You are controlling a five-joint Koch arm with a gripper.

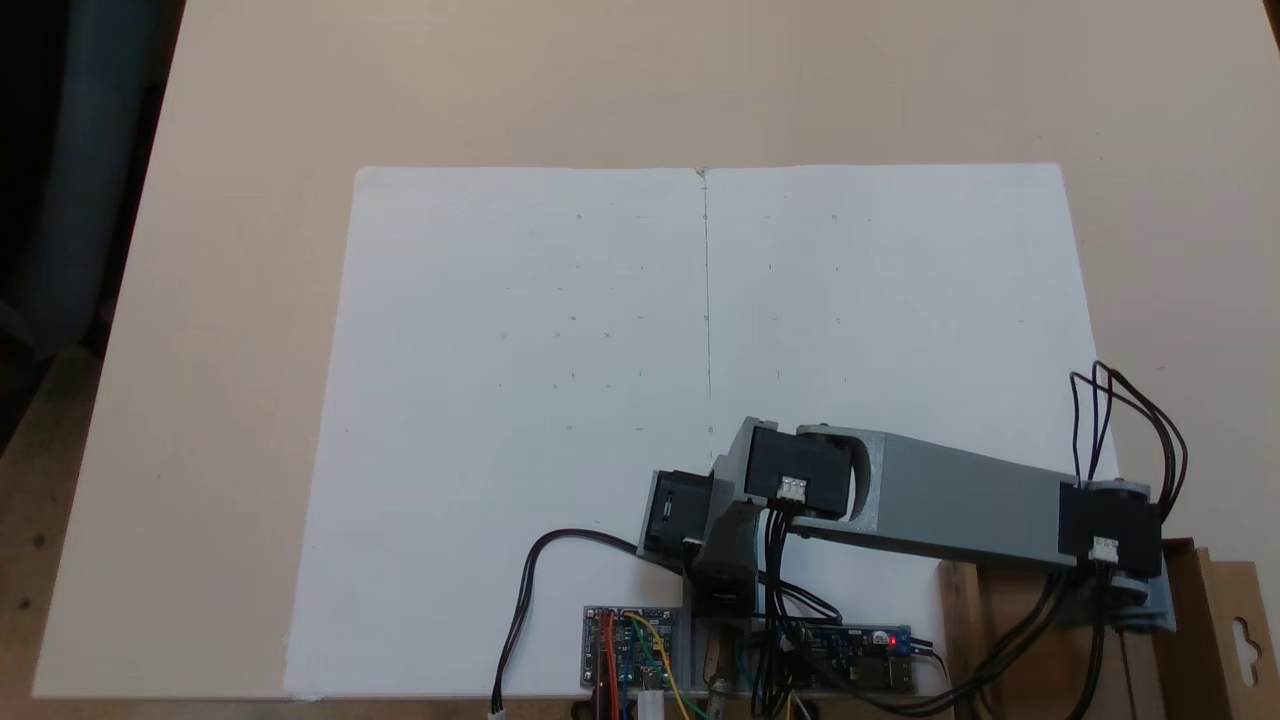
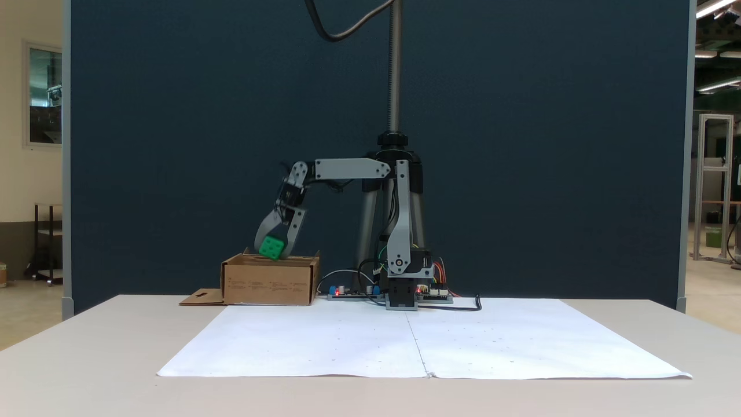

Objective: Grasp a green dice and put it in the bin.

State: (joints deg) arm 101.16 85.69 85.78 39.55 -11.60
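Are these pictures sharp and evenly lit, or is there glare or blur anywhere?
In a fixed view from above, the white paper looks soft, slightly washed out, shadowless. In a fixed view from the front, light is even; the green dice in the pincer is slightly blurred, and ceiling lamps glare.

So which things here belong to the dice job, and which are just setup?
Job:
- green dice, held in the end effector
- bin, directly below

Setup:
- white paper sheets
- circuit boards
- table
- blue backdrop
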